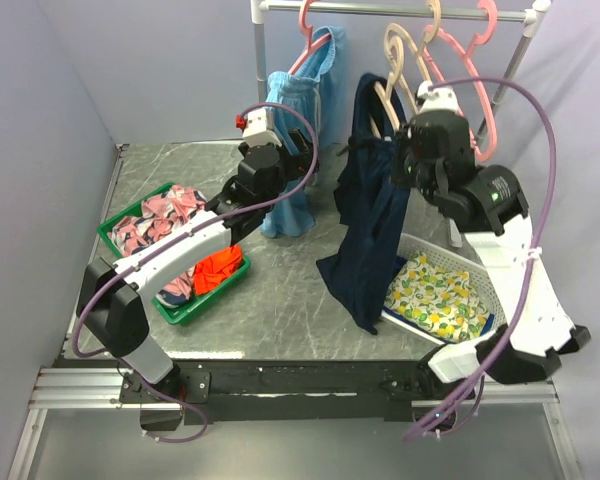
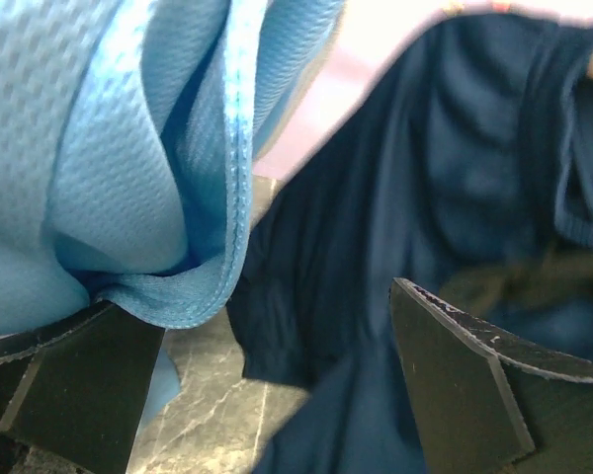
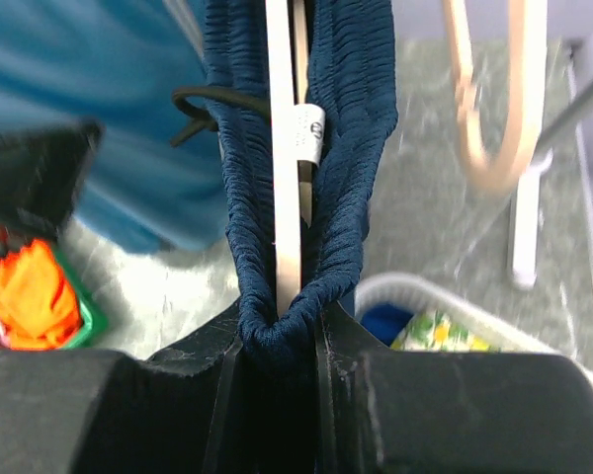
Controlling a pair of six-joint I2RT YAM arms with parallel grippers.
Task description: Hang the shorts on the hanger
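The dark navy shorts (image 1: 368,225) hang in mid-air from their waistband, the legs trailing down to the table. My right gripper (image 1: 412,160) is shut on the gathered waistband (image 3: 338,148), and the cream hanger's (image 1: 392,80) thin bar (image 3: 285,197) runs inside that waistband loop down to the jaws of the right gripper (image 3: 282,331). My left gripper (image 1: 298,168) is open beside the light-blue garment (image 1: 300,120). In the left wrist view its fingers (image 2: 455,385) stand wide apart, with blue cloth (image 2: 109,148) draped over the left one and the shorts (image 2: 425,197) just ahead, not gripped.
A clothes rail (image 1: 380,10) at the back carries pink hangers (image 1: 483,100) and another cream hanger (image 3: 494,99). A green basket (image 1: 115,225) of mixed clothes stands at the left. A white basket (image 1: 470,268) with lemon-print cloth sits under the right arm. The rack post (image 1: 512,70) is at the far right.
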